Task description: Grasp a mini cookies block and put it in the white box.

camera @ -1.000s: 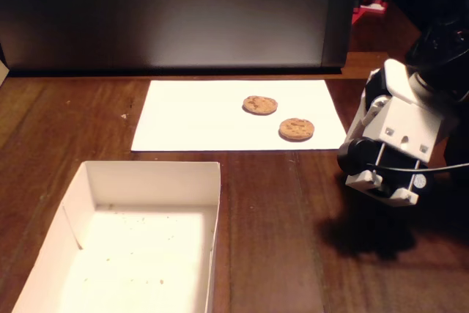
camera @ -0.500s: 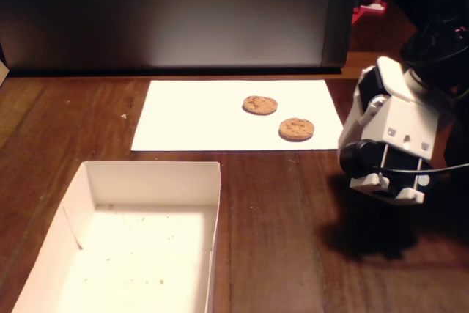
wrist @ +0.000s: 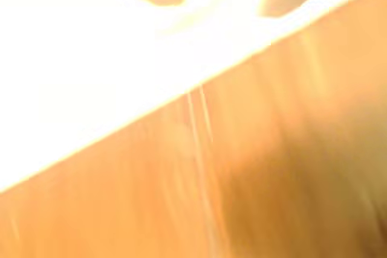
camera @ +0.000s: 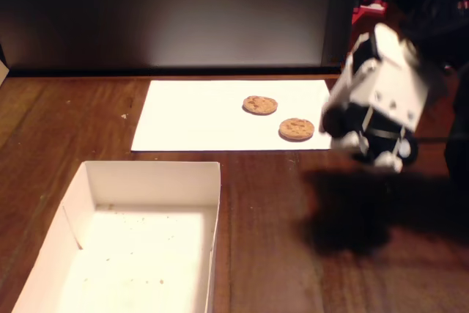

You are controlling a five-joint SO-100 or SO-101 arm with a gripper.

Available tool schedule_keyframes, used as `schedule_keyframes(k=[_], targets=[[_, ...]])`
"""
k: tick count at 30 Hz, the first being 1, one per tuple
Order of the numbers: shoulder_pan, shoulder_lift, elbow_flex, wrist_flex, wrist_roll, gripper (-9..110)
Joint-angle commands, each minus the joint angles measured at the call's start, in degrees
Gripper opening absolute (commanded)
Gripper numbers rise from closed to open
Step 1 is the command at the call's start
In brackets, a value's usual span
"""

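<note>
In the fixed view, the white box (camera: pixel 84 203) sits on the wooden counter (camera: pixel 271 225) at lower left, holding only scattered crumbs. Two mini cookies (camera: pixel 260 105) (camera: pixel 297 129) lie on a white paper sheet (camera: pixel 190 119) behind it, well apart from the box. The tool (camera: pixel 377 153) hangs blurred at right, above the counter; whether its fingers are spread or pressed together cannot be told. The wrist view is overexposed and smeared.

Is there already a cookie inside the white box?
No. In the fixed view the white box holds only crumbs, and both cookies lie on the paper sheet.
</note>
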Motion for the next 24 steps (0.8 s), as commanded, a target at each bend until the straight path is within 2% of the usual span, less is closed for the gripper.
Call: schedule_keyframes(k=[1,9,24], targets=[[2.6,-10.1,-18.9,-1.4,1.6,7],[7.6,-29.0,-34.0,5.8,7.1,11],[15.3,-51.9,-45.8,13.0,8.7,12]])
